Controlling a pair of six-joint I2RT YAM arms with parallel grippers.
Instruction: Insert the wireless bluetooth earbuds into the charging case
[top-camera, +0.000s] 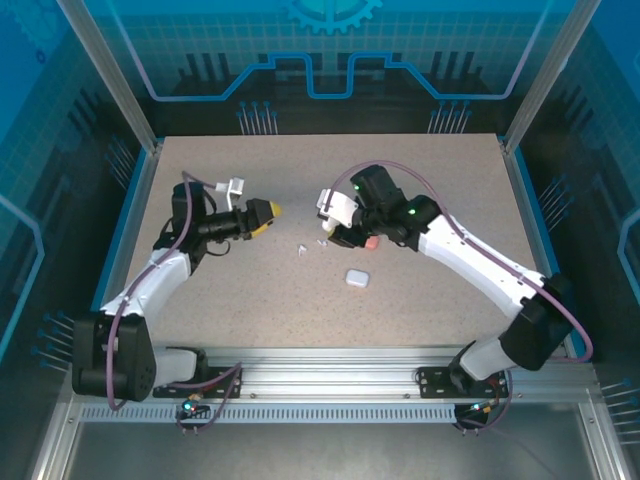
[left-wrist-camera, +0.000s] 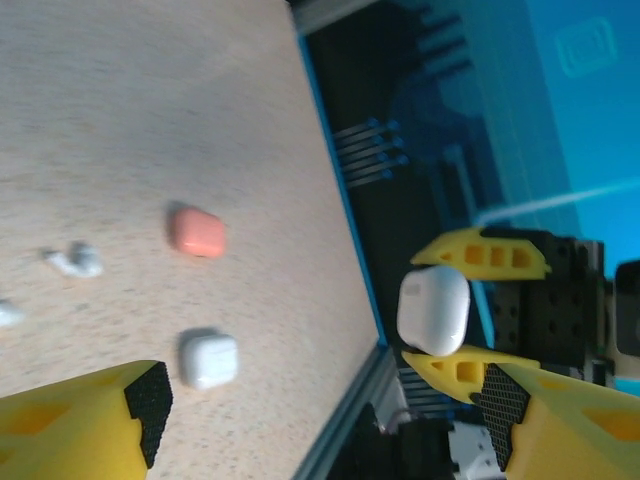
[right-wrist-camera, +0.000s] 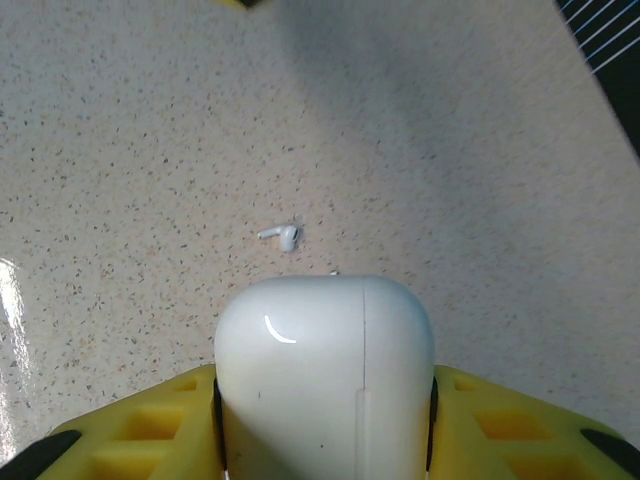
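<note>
Right fingers (right-wrist-camera: 150, 425) clamp the smooth white pebble-shaped charging case (right-wrist-camera: 325, 370), lid apparently shut, above the speckled beige counter (right-wrist-camera: 120, 150); a tiny white stemmed earbud (right-wrist-camera: 283, 236) lies just ahead. Left fingers (left-wrist-camera: 90, 420), apart, should open the lid first, case held level

The right tool (right-wrist-camera: 325, 400) grips a smooth white charging case (right-wrist-camera: 325, 370), its yellow fingers (right-wrist-camera: 140, 425) pressed against both sides. A thin seam runs down the case's front and its lid looks closed. Just past the case, a single white earbud (right-wrist-camera: 283, 236) lies on its side on the speckled bench (right-wrist-camera: 130, 150), well in from the bench edge where dark ground begins. A soft shadow crosses the surface beyond the earbud.
</note>
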